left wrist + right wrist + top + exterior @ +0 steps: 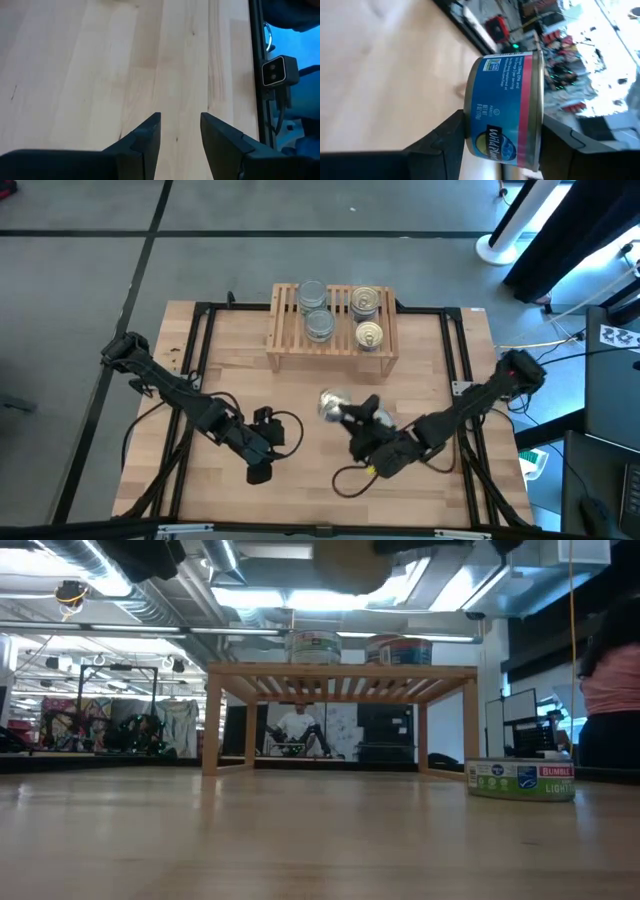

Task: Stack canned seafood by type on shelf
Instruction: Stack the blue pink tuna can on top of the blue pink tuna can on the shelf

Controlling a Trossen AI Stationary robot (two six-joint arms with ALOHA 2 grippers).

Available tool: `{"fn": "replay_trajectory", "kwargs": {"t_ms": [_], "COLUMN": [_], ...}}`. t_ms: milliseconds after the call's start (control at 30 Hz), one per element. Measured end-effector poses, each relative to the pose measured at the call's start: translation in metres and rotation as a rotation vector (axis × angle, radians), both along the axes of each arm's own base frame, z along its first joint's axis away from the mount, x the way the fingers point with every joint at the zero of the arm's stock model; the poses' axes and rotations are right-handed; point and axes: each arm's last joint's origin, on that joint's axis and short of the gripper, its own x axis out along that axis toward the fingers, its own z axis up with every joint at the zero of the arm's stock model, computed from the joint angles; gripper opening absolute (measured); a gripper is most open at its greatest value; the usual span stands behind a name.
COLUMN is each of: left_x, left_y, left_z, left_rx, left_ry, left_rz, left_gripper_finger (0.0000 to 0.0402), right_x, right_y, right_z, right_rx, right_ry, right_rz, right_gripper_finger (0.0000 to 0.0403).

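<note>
The right gripper [338,410] is closed on a tin [505,112], one dark finger pressed against each flat end. In the right wrist view the tin lies on its side between the fingers; its wall carries a blue label with a red band and white lettering, and a metal rim shows at one end. In the high view this held tin [330,404] shows a shiny end face and sits over the table [300,490] middle, in front of the shelf [332,332]. The left gripper [180,131] is partly open and empty, its fingers parallel above bare wood at the front left of the table. The shelf is a light-wood slatted rack at the back of the table. On its top stand four tins: two silver-grey ones [315,310] on the left, one behind the other, and two gold-topped ones [367,317] on the right. In the low view another tin [520,780] with a green-and-white label and a red patch stands upright on the table, right of the shelf.
</note>
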Motion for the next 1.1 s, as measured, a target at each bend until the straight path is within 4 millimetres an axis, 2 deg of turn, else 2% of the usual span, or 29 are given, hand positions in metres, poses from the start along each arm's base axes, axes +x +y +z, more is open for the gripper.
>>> {"fn": "replay_trajectory", "kwargs": {"t_ms": [167, 433, 633, 833, 967, 1100], "left_x": [0.001, 0.003, 0.006, 0.006, 0.006, 0.006], "left_y": [0.0, 0.0, -0.002, -0.002, -0.001, -0.001], "left_z": [0.0, 0.002, 0.004, 0.005, 0.005, 0.005], "left_rx": [0.003, 0.014, -0.007, -0.004, 0.008, 0.031], "left_ry": [-0.012, -0.042, -0.08, -0.09, -0.097, -0.1], "left_rz": [0.006, 0.025, 0.026, 0.033, 0.043, 0.022], "left_gripper_finger": [0.0133, 0.0133, 0.0133, 0.0132, 0.0131, 0.0131], "right_x": [-0.02, -0.027, -0.02, -0.016, -0.018, -0.02], "right_y": [-0.027, -0.087, -0.14, -0.187, -0.21, -0.223], "right_z": [0.031, 0.056, 0.06, 0.057, 0.057, 0.057], "right_rx": [-0.088, -0.165, -0.224, -0.2, -0.213, -0.206], "right_ry": [-0.028, 0.01, 0.128, 0.228, 0.26, 0.286], "right_rz": [-0.129, -0.31, -0.398, -0.411, -0.473, -0.475], "right_gripper_finger": [0.0189, 0.0189, 0.0189, 0.0189, 0.0189, 0.0189]}}
